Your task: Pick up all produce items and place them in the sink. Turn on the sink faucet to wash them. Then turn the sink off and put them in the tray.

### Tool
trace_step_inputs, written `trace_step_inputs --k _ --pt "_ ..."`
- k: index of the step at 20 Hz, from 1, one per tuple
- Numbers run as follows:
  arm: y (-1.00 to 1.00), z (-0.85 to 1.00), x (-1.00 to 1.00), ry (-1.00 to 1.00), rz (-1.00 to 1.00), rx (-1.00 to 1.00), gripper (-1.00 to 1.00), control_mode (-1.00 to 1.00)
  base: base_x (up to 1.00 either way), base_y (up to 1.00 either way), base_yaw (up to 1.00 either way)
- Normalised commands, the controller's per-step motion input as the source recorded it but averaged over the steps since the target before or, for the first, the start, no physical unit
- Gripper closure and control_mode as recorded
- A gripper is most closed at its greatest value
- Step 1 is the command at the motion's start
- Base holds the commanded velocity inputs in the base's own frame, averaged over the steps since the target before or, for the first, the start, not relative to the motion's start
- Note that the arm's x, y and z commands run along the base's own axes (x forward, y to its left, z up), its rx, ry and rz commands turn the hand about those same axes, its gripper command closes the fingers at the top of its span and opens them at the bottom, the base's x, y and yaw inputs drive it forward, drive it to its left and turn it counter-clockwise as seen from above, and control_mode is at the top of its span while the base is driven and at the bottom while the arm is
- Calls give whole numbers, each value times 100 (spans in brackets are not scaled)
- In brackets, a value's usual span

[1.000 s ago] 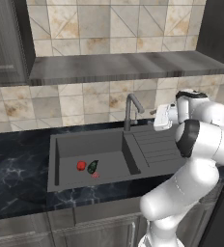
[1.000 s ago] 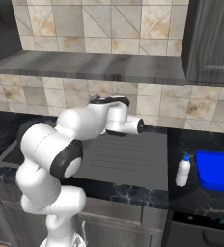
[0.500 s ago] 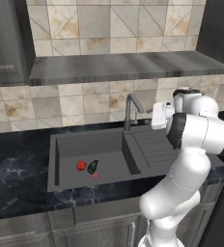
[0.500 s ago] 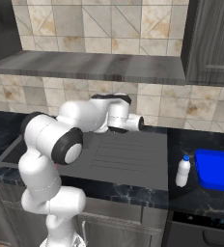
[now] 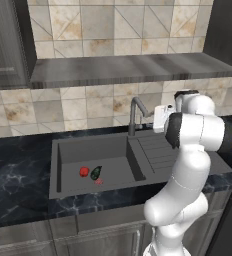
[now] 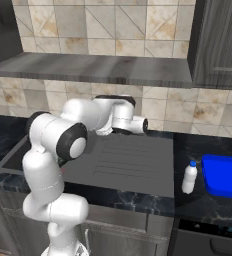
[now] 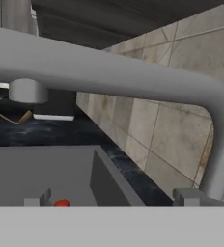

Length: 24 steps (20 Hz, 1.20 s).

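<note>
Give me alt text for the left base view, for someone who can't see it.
A white robot arm reaches its gripper toward the sink faucet behind a dark grey sink. A red ball and a dark green oval lie in the basin.

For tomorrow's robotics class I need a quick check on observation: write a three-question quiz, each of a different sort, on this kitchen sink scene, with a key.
1. True or false: the red ball and the dark green oval already lie in the sink.
2. Multiple choice: the claw is closest to which thing? A) the blue tray B) the faucet C) the white bottle
3. Fill in: the white bottle stands on the counter between the ribbed drainboard and the ____.

Key: 1. True. 2. B. 3. Blue tray.
</note>
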Motion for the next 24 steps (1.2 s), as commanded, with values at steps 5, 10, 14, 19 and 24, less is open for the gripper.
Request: trace_step_inputs --k 5,10,14,19,24 --pt "0 -13 18 -2 4 0 -100 -100 0 0 0" --pt "0 -14 21 -3 5 0 -100 -100 0 0 0" --pt "0 -8 24 -5 5 0 -100 -100 0 0 0" --pt "-3 -6 21 -7 4 0 -100 -100 0 0 0" --pt "-21 0 2 -9 0 0 -100 -100 0 0 0"
